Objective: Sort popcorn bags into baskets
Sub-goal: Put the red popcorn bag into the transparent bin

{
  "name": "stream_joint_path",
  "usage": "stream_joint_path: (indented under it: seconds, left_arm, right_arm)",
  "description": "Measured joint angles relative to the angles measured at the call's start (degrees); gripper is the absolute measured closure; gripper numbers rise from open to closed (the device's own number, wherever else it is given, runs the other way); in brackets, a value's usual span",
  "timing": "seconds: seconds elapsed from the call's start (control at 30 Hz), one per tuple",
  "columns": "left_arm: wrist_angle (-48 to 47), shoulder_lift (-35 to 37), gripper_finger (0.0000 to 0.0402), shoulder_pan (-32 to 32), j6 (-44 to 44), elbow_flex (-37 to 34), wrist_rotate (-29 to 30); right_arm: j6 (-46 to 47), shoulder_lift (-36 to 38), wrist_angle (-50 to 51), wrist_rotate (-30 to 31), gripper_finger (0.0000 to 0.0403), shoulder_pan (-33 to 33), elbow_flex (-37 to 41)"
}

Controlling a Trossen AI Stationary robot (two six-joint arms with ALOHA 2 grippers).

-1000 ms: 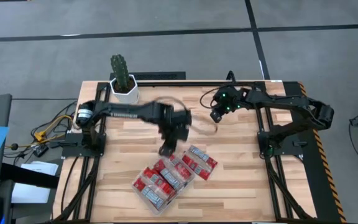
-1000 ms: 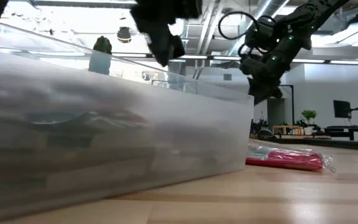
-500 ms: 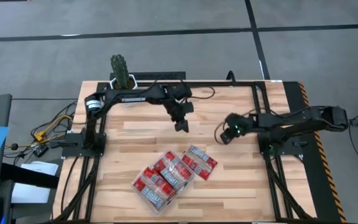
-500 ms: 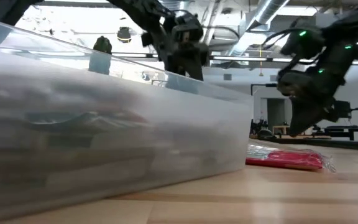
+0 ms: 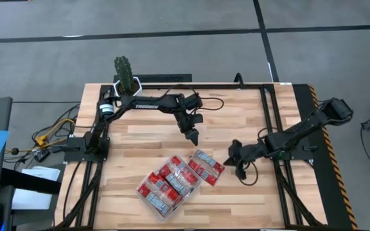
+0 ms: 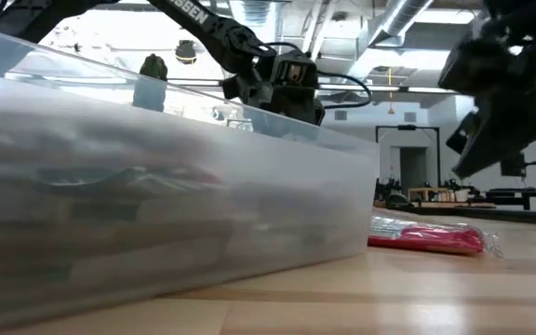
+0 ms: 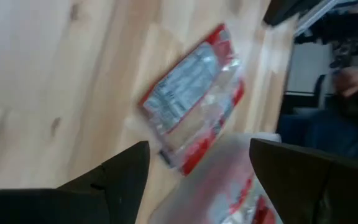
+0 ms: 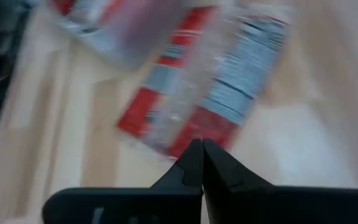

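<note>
A clear tray near the table's front holds several red popcorn packets. Loose red packets with grey-white panels lie flat on the table against the tray's right end; whether one or two, I cannot tell. They also show in the low view, the left wrist view and the right wrist view. My left gripper is open and empty, above the table just beyond the loose packets. My right gripper is shut and empty, just right of them and above the table.
A white pot with a cactus stands at the table's far left corner. Black frame rails run along the table's far and side edges. Bare wood lies left of the tray and between the arms.
My left gripper has left the place over the tray and gone toward the far edge and a little right, then stopped beyond the loose packets. My right gripper has come from the far middle toward the near edge and down, to a spot beside the loose packets.
</note>
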State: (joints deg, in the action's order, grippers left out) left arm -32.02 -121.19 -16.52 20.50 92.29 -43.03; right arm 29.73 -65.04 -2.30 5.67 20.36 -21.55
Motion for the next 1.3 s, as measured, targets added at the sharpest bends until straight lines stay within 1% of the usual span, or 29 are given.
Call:
stream_joint_path:
  seconds: [0.07, 0.17, 0.3, 0.5, 0.63, 0.77, 0.93, 1.07, 1.17, 1.3]
  left_arm:
    - [0.93, 0.0, 0.0137, 0.36, 0.82, 0.04, -0.61]
    - [0.95, 0.02, 0.0136, 1.43, 0.3, 0.04, 0.91]
    - [1.2, 0.02, 0.0136, 2.7, 0.29, -0.09, 1.69]
    - [3.94, 0.02, 0.0136, 3.69, 2.79, -4.47, 1.86]
    - [6.93, 0.02, 0.0136, 3.57, 6.81, -8.49, 3.28]
    - [10.61, 0.07, 0.0136, 3.14, 10.29, -10.96, 3.95]
    - [11.35, 0.07, 0.0136, 3.18, 10.82, -12.59, 7.4]
    - [10.94, 0.34, 0.0136, 2.8, 11.86, -14.73, 8.2]
    - [11.73, 0.37, 0.0136, 2.37, 13.2, -16.62, 6.33]
    - [17.61, 0.44, 0.0136, 2.42, 15.24, -19.22, 3.66]
  right_arm:
    - [-2.21, -2.07, -2.47, -1.82, 0.0386, 0.57, -0.03]
    - [-3.62, -6.26, -6.68, -5.12, 0.0391, 0.51, -0.01]
    - [-4.67, -13.48, -15.35, -8.62, 0.0389, 0.0, -0.01]
    - [-4.08, -23.34, -24.1, -9.13, 0.0379, -0.75, -0.03]
    - [-2.89, -27.17, -28.78, -9.49, 0.0386, -1.99, -0.14]
    - [-2.77, -28.63, -31.01, -10.25, 0.0385, -4.12, -0.14]
    - [-2.75, -28.76, -30.98, -10.38, 0.0375, -7.11, -0.14]
    - [-2.82, -28.76, -30.96, -10.36, 0.0378, -8.93, -0.14]
    - [-3.21, -28.76, -31.05, -10.36, 0.0384, -9.75, -0.14]
    - [-3.81, -28.78, -31.36, -10.34, 0.0385, -10.84, -0.24]
